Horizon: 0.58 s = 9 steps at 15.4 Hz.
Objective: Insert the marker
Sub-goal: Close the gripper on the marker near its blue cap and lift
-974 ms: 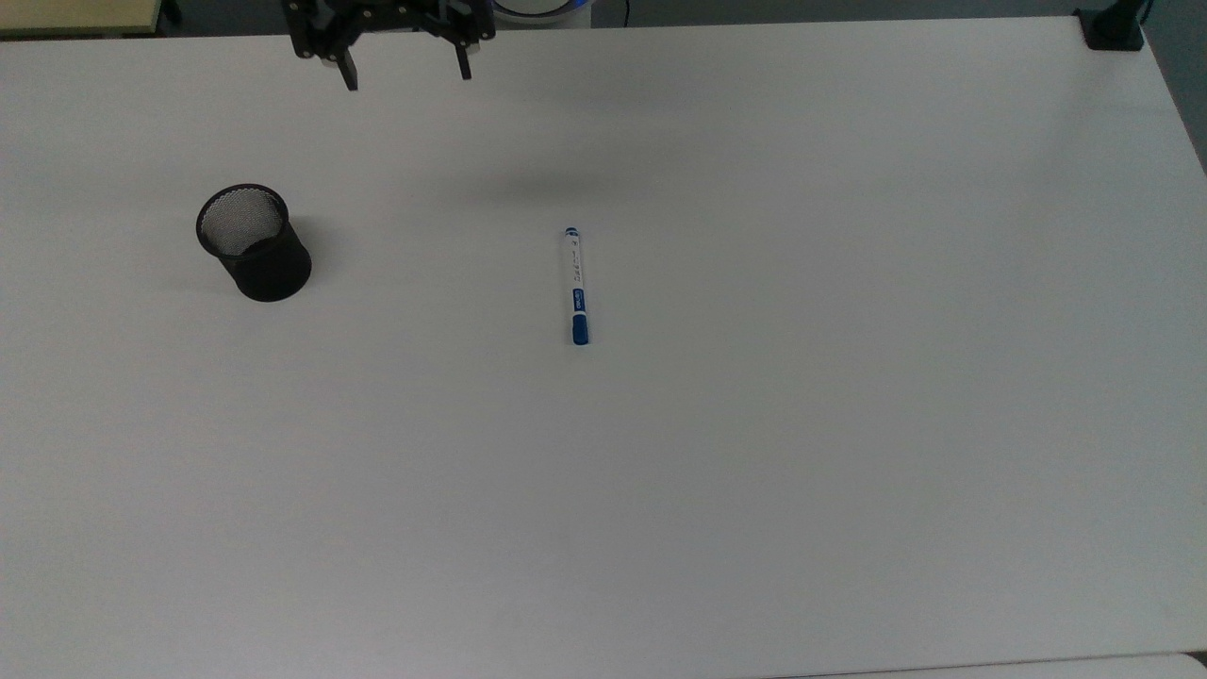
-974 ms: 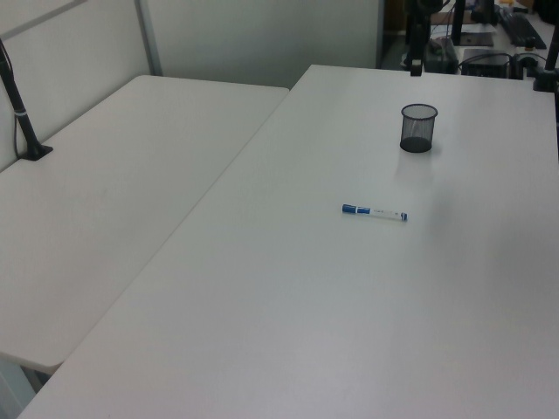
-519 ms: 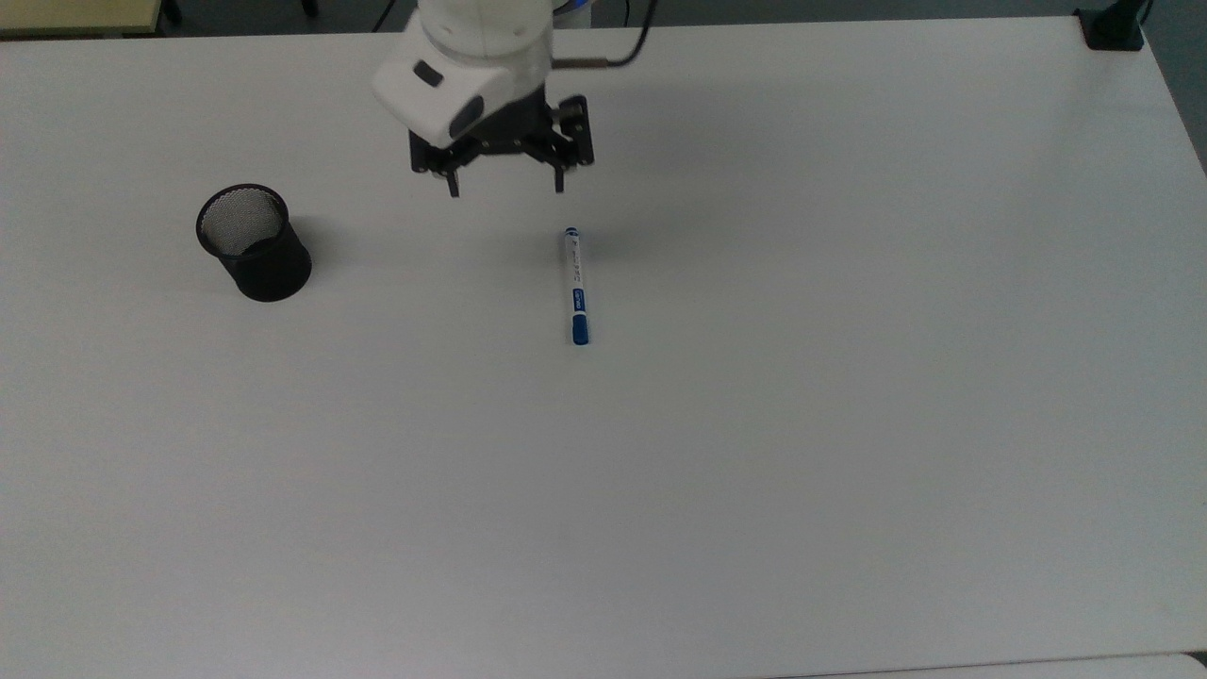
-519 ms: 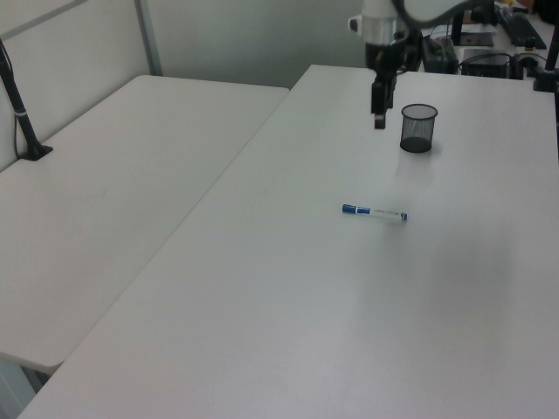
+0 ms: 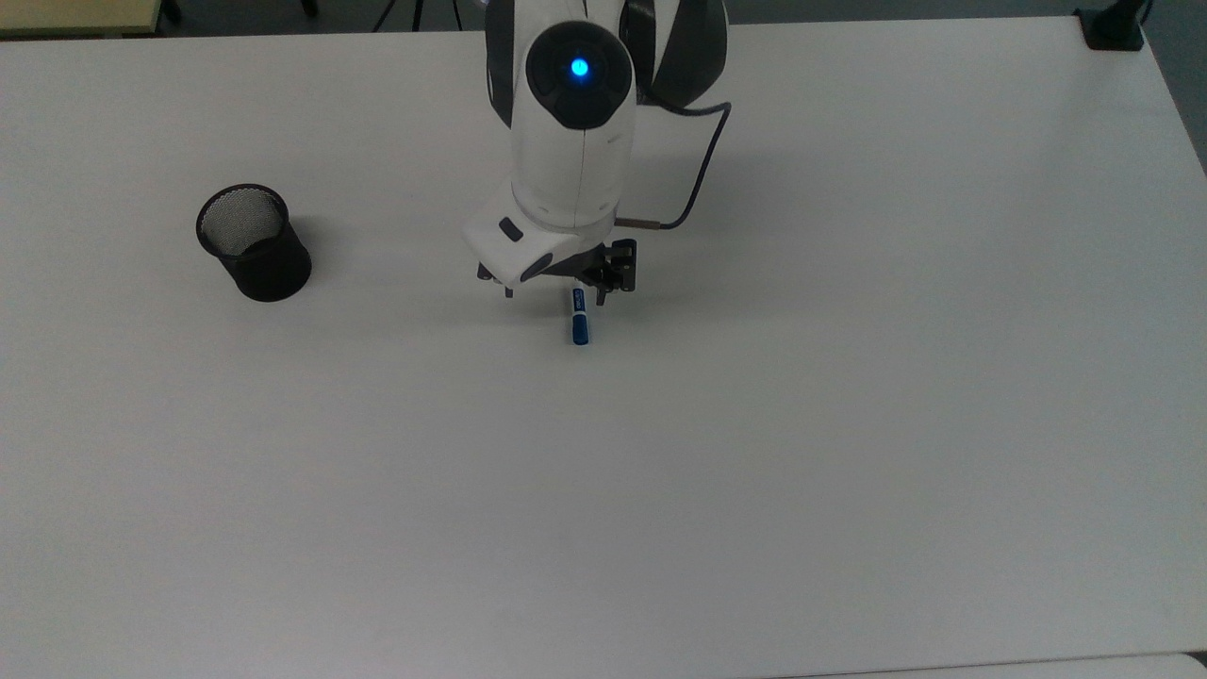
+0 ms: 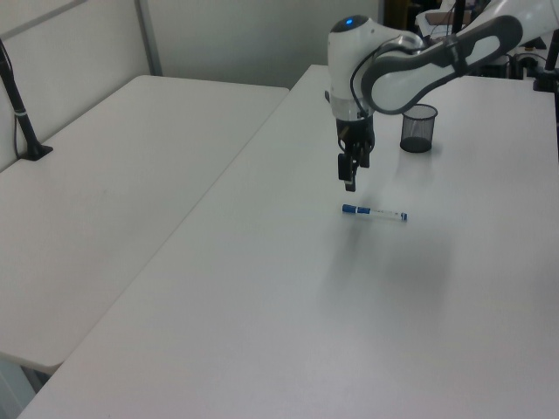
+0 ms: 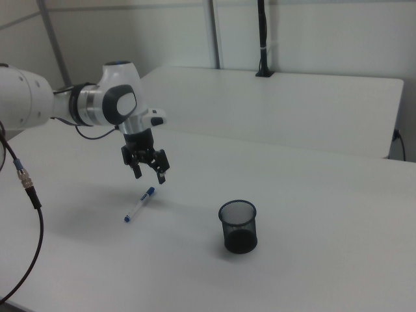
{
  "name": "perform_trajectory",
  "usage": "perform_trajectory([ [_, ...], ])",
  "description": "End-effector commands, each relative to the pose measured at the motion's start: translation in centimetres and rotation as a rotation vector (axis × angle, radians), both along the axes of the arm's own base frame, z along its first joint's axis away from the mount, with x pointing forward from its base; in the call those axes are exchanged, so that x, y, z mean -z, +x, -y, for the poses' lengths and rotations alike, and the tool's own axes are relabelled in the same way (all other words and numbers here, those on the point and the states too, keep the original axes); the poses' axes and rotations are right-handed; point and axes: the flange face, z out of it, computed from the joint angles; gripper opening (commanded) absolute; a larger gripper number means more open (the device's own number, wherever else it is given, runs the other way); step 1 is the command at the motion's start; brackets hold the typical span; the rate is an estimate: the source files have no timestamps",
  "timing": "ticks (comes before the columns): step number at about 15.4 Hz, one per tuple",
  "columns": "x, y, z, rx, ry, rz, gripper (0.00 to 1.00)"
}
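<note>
— Reaching for the marker, aren't we? It lies flat on the table, nothing holding it.

— Yes; our gripper hangs above it, fingers wide. Next we lower and close, then carry it to the cup, well apart.

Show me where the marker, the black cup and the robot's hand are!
marker (image 7: 140,205), right view, middle of its white barrel.
black mesh cup (image 7: 238,233), right view, its side wall.
hand (image 7: 149,175), right view, midway between its open fingertips.
</note>
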Motion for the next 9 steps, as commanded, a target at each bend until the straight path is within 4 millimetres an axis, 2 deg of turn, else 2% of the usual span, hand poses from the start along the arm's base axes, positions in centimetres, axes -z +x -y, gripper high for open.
perform_trajectory([
  [1,2.9,0.5,-1.2,0.042,-0.017,0.014,0.98],
  [4,4.7,0.4,-2.1,0.046,-0.013,0.011,0.92],
  [6,5.5,0.3,-3.1,0.032,-0.005,0.006,0.79],
  [7,5.6,0.2,-3.3,0.03,-0.002,0.004,0.63],
  [8,5.4,0.3,-3.1,0.038,0.005,0.006,0.28],
  [9,5.2,0.4,-3.0,0.051,0.01,0.01,0.0],
])
